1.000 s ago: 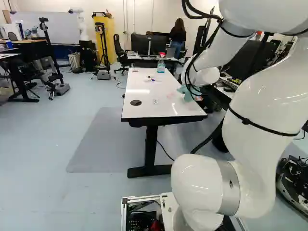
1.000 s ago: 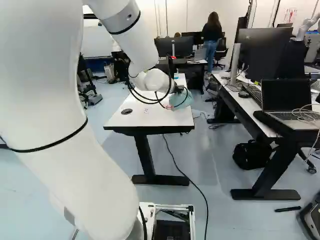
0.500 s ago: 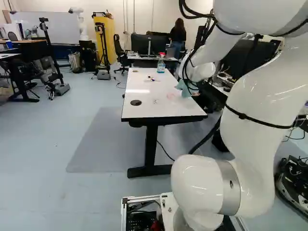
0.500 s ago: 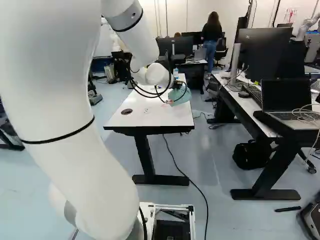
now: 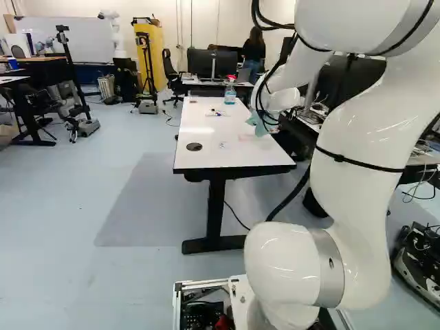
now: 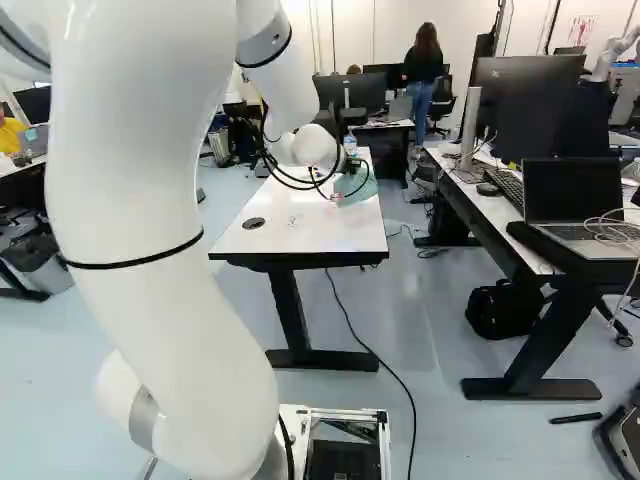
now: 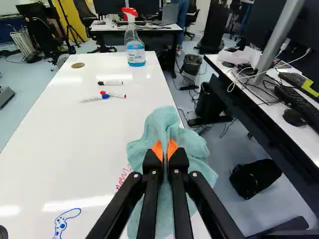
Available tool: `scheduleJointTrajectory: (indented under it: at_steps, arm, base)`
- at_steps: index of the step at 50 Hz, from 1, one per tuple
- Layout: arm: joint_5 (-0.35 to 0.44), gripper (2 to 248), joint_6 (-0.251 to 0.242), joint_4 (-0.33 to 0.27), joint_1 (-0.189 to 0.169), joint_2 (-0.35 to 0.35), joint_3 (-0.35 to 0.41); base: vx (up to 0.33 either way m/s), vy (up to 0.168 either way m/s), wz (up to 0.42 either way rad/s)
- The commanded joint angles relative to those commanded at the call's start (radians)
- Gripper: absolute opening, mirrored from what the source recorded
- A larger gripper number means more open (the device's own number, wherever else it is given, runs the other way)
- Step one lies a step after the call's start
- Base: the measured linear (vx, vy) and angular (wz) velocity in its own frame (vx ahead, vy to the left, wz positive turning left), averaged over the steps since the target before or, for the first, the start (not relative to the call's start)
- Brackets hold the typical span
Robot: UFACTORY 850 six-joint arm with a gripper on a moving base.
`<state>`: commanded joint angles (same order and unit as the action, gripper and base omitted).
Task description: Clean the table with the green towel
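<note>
Farther ahead along the table (image 5: 220,155) than a second ago, the arm (image 5: 361,165) has carried its gripper (image 6: 350,168) and the towel (image 7: 167,124) with it, while the base has stayed where it was. The upper part of the arm has also swung leftward in the left base view and rightward in the right base view. In the wrist view the gripper (image 7: 165,148) is clamped on the green towel, its orange pads (image 7: 157,150) pinching a fold of cloth from two sides. The rest of the towel spreads loosely ahead of and beside the fingers, across the table's right long edge; how much of it touches the tabletop I cannot tell. Just beside the towel, on the white top, is a red scribble (image 7: 122,178), partly hidden, and farther to the left of the fingers is a blue drawing (image 7: 61,224). Well ahead of the gripper lie a black marker (image 7: 110,83), a red-capped marker (image 7: 115,95) and a blue-capped marker (image 7: 93,99), the last two meeting at their caps. Beyond them a spray bottle (image 7: 133,42) with a red head stands upright near the far end. To the table's right, set apart from it, is a desk (image 6: 500,215) with monitors and a keyboard (image 7: 298,102).
</note>
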<state>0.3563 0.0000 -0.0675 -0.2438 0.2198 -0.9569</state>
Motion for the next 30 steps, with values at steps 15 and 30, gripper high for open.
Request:
scheduleJointTrajectory:
  at_steps: [15,30]
  arm:
    - [0.0,30,0.0,0.0,0.017,0.014,-0.016]
    - [0.008,30,0.0,0.002,0.018,0.017,-0.015]
  base:
    - [0.0,0.0,0.0]
    - [0.0,0.0,0.0]
